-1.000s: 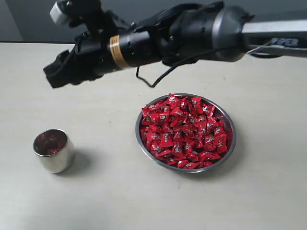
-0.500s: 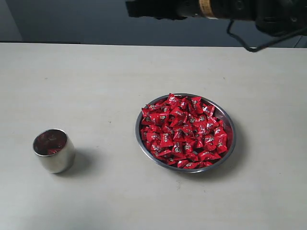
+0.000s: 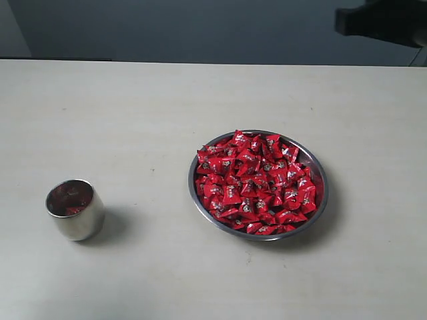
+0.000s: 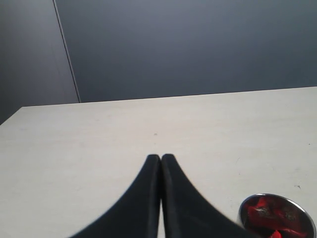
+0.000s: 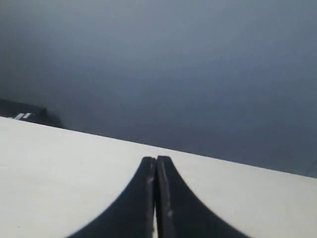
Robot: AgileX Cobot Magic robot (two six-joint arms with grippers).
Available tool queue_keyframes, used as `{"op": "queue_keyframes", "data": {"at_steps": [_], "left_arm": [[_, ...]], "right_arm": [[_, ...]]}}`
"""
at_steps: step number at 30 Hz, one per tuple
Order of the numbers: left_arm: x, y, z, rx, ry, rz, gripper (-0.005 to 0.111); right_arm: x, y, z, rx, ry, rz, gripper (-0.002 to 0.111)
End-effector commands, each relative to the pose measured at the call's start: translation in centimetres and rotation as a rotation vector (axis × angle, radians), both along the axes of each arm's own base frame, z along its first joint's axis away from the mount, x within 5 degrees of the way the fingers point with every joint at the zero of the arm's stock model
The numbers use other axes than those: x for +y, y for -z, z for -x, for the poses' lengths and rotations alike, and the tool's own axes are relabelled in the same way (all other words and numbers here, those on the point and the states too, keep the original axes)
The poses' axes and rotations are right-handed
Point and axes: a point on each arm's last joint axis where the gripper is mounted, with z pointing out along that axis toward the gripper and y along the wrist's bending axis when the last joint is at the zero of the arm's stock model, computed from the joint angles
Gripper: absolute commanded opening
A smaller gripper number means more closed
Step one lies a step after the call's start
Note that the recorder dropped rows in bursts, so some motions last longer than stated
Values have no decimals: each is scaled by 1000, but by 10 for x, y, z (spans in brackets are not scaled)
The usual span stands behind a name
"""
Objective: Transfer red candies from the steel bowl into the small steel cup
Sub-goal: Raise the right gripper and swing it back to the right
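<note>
Pulled back to the upper right, the right hand [image 5: 156, 159] is shut and empty, with the red candies [image 3: 253, 183] down and left of it.

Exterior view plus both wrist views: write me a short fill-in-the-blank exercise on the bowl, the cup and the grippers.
1. In the exterior view the small steel cup stands to the ____ of the steel bowl.
2. The cup holds far ____ red candies than the bowl.
3. The left gripper has its jaws ____.
4. The right gripper, jaws pressed together, grips ____.
Missing words: left; fewer; shut; nothing.
</note>
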Motion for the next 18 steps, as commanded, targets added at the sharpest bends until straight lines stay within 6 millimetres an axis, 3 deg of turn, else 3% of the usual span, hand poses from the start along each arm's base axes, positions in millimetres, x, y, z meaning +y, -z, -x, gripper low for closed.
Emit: {"op": "queue_keyframes", "data": {"at_steps": [1, 18], "left_arm": [[0, 1, 0, -6, 0, -1, 0], [0, 1, 0, -6, 0, -1, 0]], "right_arm": [[-28, 16, 22, 12, 61, 0, -1], [-55, 93, 86, 212, 72, -214, -1]]}}
